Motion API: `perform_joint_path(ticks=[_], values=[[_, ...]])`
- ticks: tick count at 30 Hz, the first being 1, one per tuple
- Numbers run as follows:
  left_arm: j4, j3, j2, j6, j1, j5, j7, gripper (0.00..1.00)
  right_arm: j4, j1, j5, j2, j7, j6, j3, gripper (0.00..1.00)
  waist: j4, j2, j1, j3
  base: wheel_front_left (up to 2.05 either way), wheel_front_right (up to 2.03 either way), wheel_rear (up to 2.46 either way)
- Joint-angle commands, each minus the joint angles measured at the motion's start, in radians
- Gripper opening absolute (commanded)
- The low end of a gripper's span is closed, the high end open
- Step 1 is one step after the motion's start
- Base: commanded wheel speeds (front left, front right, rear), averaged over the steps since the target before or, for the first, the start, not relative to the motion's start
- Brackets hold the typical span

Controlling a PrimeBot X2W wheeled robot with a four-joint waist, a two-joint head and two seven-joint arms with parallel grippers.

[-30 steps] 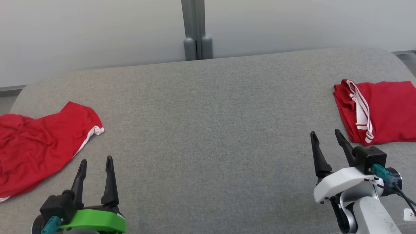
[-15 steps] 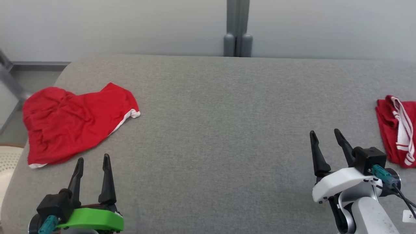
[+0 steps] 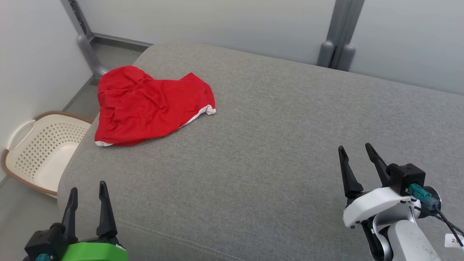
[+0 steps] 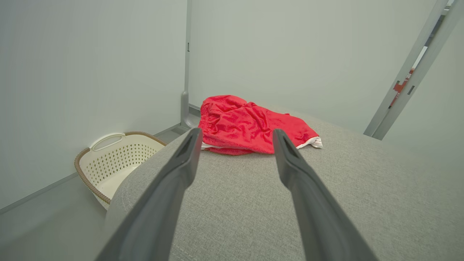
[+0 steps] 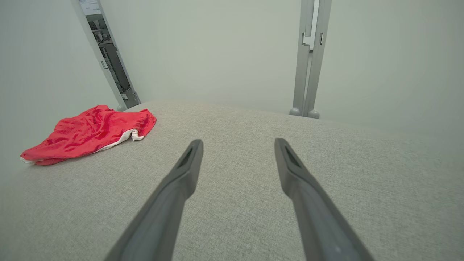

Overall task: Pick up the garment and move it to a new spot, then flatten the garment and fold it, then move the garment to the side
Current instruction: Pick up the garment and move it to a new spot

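lying crumpled at the far left of the grey cushion (image 3: 272, 145): a red garment (image 3: 152, 105).
straight ahead of the nearer left gripper (image 3: 88, 186); right gripper (image 3: 354, 146) well apart; both spread wide, empty.

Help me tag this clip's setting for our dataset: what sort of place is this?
Probably a partitioned test bay for laundry folding: a crumpled red garment on a large grey fabric-covered surface, a perforated cream laundry basket on the floor beside it, bare pale panel walls around.
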Motion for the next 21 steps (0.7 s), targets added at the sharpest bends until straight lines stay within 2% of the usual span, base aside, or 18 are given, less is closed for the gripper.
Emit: perform_joint_path(ticks=[1,10,17,21], values=[[-0.005,0.001,0.002,0.006,0.020,-0.002,0.000,1.00,-0.006,0.007,-0.005,-0.003,0.000,-0.001,-0.002,1.00,0.056,0.0000,0.0000,0.007,0.00,0.00,0.00],[-0.013,0.014,0.002,0.007,0.028,0.003,0.000,1.00,-0.008,0.020,-0.006,0.001,0.003,-0.001,-0.002,1.00,0.081,0.0000,0.0000,0.006,0.00,0.00,0.00],[0.031,0.024,0.002,0.020,-0.057,-0.001,0.000,1.00,-0.038,0.002,-0.011,-0.008,0.010,-0.001,0.013,1.00,0.056,0.0000,0.0000,0.056,0.00,0.00,0.00],[0.124,0.017,0.002,0.029,-0.163,-0.040,0.000,1.00,-0.075,-0.015,-0.019,-0.024,0.032,-0.001,0.023,1.00,0.027,0.0000,0.0000,0.116,0.00,0.00,0.00]])
